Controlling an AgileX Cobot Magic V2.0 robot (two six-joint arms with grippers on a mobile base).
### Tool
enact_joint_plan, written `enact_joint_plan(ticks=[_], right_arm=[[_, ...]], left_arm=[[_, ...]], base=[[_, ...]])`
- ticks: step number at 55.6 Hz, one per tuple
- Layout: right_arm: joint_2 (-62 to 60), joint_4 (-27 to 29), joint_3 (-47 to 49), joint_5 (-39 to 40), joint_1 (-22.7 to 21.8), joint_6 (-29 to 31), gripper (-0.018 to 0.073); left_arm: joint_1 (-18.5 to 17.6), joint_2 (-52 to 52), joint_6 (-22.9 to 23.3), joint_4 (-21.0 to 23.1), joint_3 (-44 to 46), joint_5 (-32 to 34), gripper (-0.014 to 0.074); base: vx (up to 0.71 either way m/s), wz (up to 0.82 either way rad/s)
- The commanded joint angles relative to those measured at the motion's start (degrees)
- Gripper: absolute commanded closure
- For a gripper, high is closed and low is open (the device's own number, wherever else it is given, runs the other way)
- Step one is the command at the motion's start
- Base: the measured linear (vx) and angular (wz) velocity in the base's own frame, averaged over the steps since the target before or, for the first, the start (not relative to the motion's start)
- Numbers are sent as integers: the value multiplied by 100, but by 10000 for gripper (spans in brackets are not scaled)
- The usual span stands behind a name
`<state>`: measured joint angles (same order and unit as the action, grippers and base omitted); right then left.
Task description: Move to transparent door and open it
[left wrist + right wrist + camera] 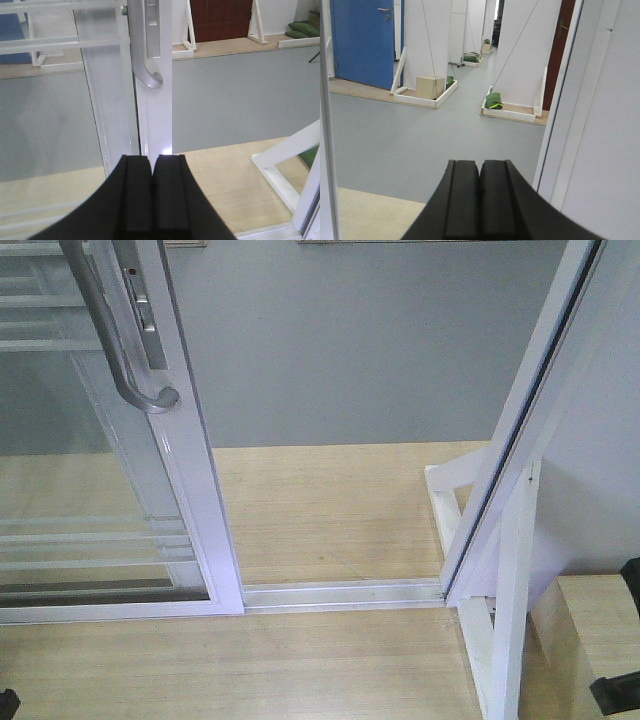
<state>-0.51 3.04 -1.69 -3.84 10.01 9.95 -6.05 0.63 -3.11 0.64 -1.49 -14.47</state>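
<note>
The transparent door point(195, 490) stands at the left of the front view, a white-framed glass panel with thin horizontal white bars. Its curved grey pull handle point(120, 350) ends near the frame edge. An open gap lies between the door's edge and the white frame post point(520, 430) at the right. In the left wrist view my left gripper point(151, 160) is shut and empty, just below the door frame point(155, 120) and under the handle's lower end point(146, 75). In the right wrist view my right gripper point(479, 165) is shut and empty, facing through the gap.
A metal floor track point(340, 592) runs across the wooden floor between door and post. A white brace point(505, 620) props the post at the right. Beyond lie grey floor, white partitions point(427, 45), a blue door point(365, 42) and green bags point(494, 101).
</note>
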Motion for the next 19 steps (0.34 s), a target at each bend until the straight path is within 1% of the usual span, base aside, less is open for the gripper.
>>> enact_joint_plan(ticks=[1,19], right_arm=[[-90,-18,-15,456,-50,38,565],[-90,-18,-15,456,-50,38,565]], left_arm=[[-15,72,14,58,141,462,596],[-15,72,14,58,141,462,596]], base=[[0,0],[0,0]])
